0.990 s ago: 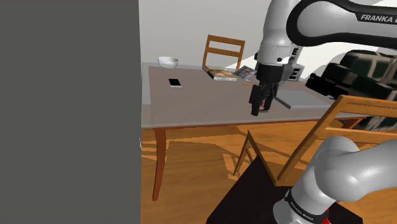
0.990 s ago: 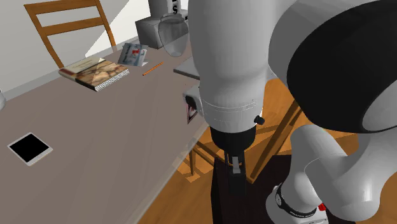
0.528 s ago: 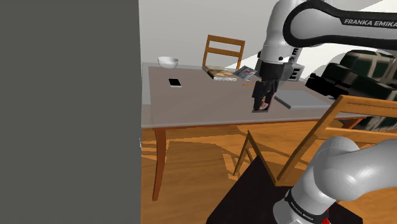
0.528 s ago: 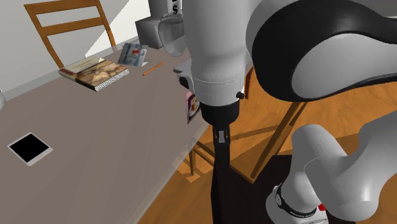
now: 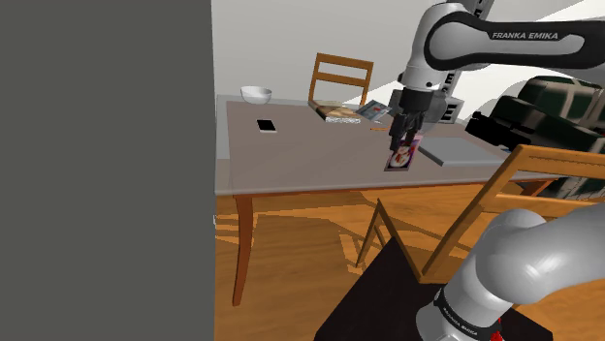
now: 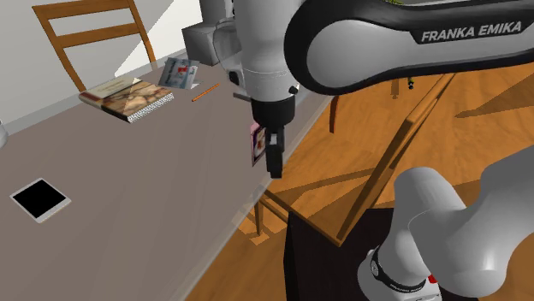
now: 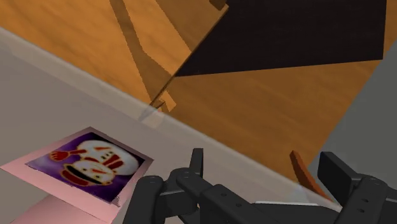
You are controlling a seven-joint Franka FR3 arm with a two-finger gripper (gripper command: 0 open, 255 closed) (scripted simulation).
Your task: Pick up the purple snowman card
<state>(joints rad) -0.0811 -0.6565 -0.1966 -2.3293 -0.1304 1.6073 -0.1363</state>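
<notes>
Now, fingers [image 7: 196, 167]: spread apart, gripping nothing, low over the edge of the bench [image 5: 310, 160].
Snowman card [image 7: 86, 162]: purple picture, pink border, upright on the grey bench near that edge, beside the fingers, untouched.

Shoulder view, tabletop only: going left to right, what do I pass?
White bowl → book → snowman card → grey mat.
</notes>
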